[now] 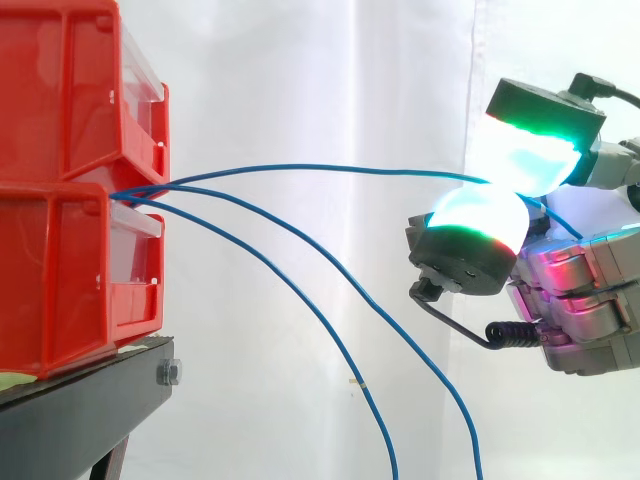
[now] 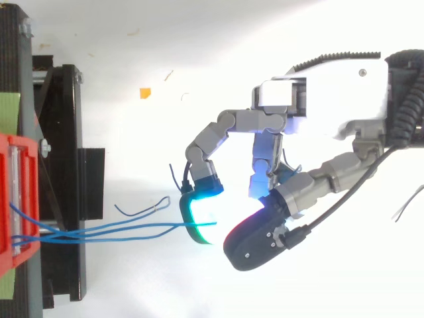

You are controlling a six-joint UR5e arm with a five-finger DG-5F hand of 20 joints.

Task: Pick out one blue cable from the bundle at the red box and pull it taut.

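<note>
So: hand [image 1: 585,300] pinches one blue cable [image 1: 300,168] between two glowing pads [image 1: 478,218], fingers curled onto it. Cable runs from pinch out beyond fingertips to red bins [image 1: 70,200], well apart from hand. Line nearly straight, with slight upward bow. Two loose cables [image 1: 335,300] droop below hand level, unheld. Judged: pick-out done, grasp looks set. Taut not yet reached, needs more draw away from bins. Bins sit on black stand [image 1: 80,410].
</note>
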